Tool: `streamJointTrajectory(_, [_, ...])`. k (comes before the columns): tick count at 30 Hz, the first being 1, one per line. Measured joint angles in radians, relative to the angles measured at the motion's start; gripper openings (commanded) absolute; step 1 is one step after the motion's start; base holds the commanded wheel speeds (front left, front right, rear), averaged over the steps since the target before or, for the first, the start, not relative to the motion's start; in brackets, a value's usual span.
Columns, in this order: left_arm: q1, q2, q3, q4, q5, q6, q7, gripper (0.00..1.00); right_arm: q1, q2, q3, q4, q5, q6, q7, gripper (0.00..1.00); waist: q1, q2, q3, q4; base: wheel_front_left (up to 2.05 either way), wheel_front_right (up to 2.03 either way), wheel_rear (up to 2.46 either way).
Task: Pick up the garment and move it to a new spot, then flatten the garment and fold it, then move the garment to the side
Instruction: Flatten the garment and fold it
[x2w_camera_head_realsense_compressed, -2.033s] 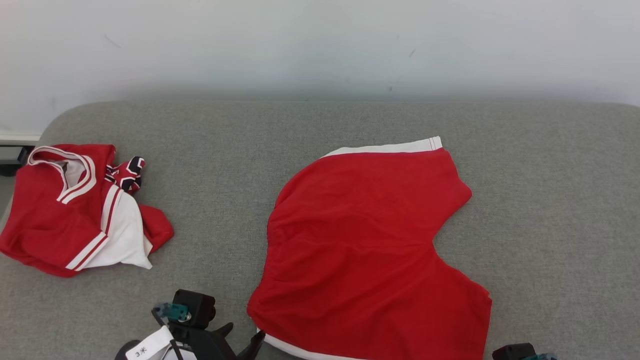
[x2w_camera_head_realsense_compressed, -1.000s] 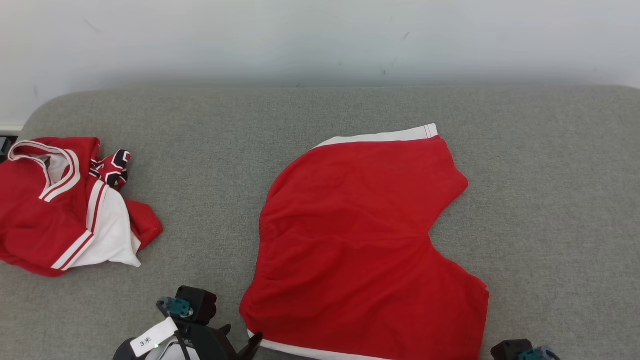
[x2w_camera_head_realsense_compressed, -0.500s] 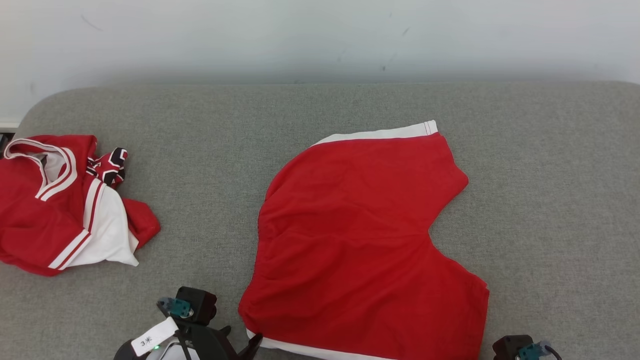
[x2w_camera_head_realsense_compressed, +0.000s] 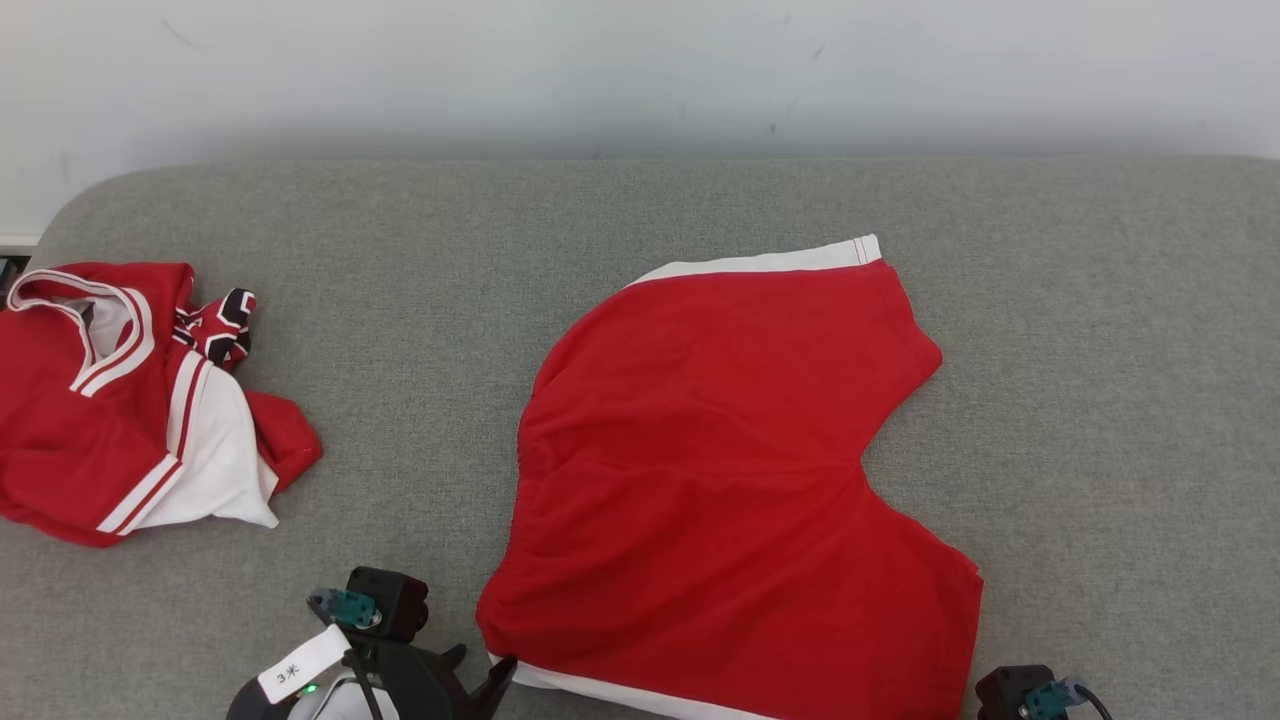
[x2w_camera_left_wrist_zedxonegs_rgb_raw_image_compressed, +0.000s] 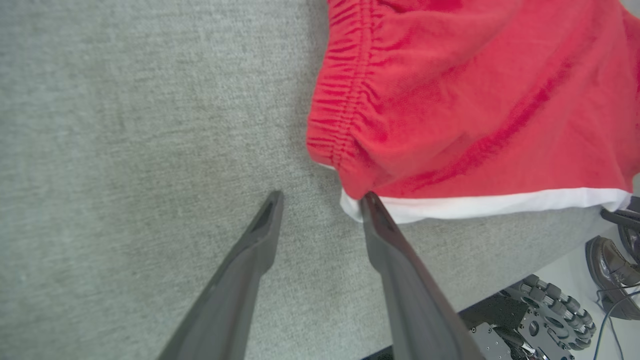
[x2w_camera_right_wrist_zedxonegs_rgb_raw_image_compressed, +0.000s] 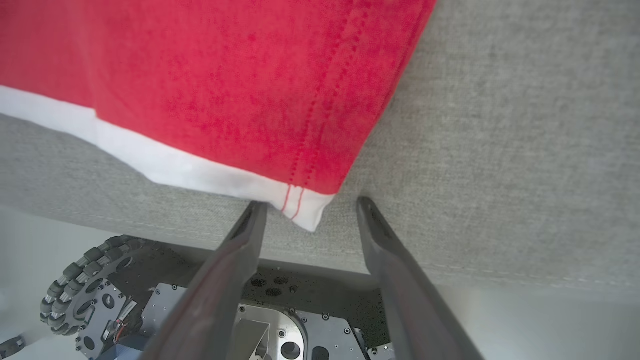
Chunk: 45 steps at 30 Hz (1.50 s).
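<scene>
red shorts (x2w_camera_head_realsense_compressed: 720, 470) spread on the grey bench (x2w_camera_head_realsense_compressed: 420, 280)
left pincer (x2w_camera_left_wrist_zedxonegs_rgb_raw_image_compressed: 321, 195) wide open beside the waistband corner; right pincer (x2w_camera_right_wrist_zedxonegs_rgb_raw_image_compressed: 310, 202) wide open at the white hem corner.

Shorts (x2w_camera_head_realsense_compressed: 720, 480) on the bench (x2w_camera_head_realsense_compressed: 400, 250), shirt (x2w_camera_head_realsense_compressed: 120, 420) well to their left, left tool (x2w_camera_left_wrist_zedxonegs_rgb_raw_image_compressed: 321, 196) at their near left corner, right tool (x2w_camera_right_wrist_zedxonegs_rgb_raw_image_compressed: 310, 202) at near right corner

garment (x2w_camera_head_realsense_compressed: 700, 450) matt cloth, cushion (x2w_camera_head_realsense_compressed: 400, 300) prob. coarse-woven fabric
</scene>
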Motion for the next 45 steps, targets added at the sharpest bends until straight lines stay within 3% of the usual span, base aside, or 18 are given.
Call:
streamJointTrajectory(2, [-0.002,-0.001,0.0,0.004,0.0,0.0,-0.001,0.76,-0.004,0.0,0.0,0.009,-0.002,0.0,-0.003,0.83,0.0,0.0,0.001,0.0,0.0,0.0,0.0])
streamJointTrajectory(3, [-0.003,-0.001,0.0,0.007,0.0,0.0,-0.001,0.71,-0.009,0.0,0.0,0.015,-0.002,0.0,-0.003,0.57,0.0,0.0,0.002,0.0,0.0,0.0,0.0])
streamJointTrajectory(7, [-0.003,0.0,0.001,0.012,0.0,-0.007,-0.006,0.59,-0.017,-0.001,-0.002,0.037,-0.002,0.002,-0.012,0.08,0.0,0.0,0.002,0.0,0.0,0.0,0.0])
streamJointTrajectory(9, [-0.003,0.0,0.001,0.013,0.0,-0.007,-0.009,0.55,-0.023,0.0,-0.001,0.048,-0.001,0.006,-0.013,0.0,0.0,0.0,0.001,0.001,0.0,0.0,0.0])
streamJointTrajectory(13, [-0.003,0.001,0.001,0.014,0.0,-0.008,-0.01,0.4,-0.032,-0.001,-0.002,0.069,0.009,0.017,-0.022,0.0,0.0,0.0,-0.001,0.002,0.0,0.0,0.0])
streamJointTrajectory(14, [-0.003,0.002,0.002,0.013,0.0,-0.008,-0.012,0.16,-0.033,-0.001,-0.004,0.072,0.009,0.022,-0.025,0.0,0.0,0.0,-0.002,0.003,0.0,0.0,0.0])
streamJointTrajectory(15, [-0.003,0.001,0.002,0.012,-0.002,-0.008,-0.018,0.0,-0.032,-0.001,-0.007,0.075,0.015,0.023,-0.032,0.0,0.0,0.0,-0.003,0.004,0.0,0.0,0.0])
streamJointTrajectory(21, [0.001,-0.003,0.013,-0.031,-0.022,-0.025,-0.051,0.0,-0.018,-0.003,-0.048,0.068,0.091,0.068,-0.067,0.0,0.0,0.0001,-0.011,0.008,0.0,0.0,0.0])
streamJointTrajectory(29, [0.039,-0.008,0.029,-0.119,-0.042,-0.034,-0.09,0.0,-0.015,-0.037,-0.126,-0.067,0.16,0.123,-0.132,0.0,0.0001,0.0001,-0.026,0.008,0.0,0.0,0.0])
streamJointTrajectory(38, [0.041,-0.014,0.043,-0.156,-0.043,-0.023,-0.101,0.0,-0.046,-0.086,-0.176,-0.184,0.177,0.15,-0.144,0.0,0.0001,0.0001,-0.034,0.012,0.0,0.0,0.0])
streamJointTrajectory(45, [0.024,-0.019,0.026,-0.157,-0.044,-0.023,-0.083,0.0,-0.06,-0.084,-0.148,-0.234,0.174,0.142,-0.116,0.0,0.0001,0.0001,-0.033,0.031,0.0,0.0,0.0])
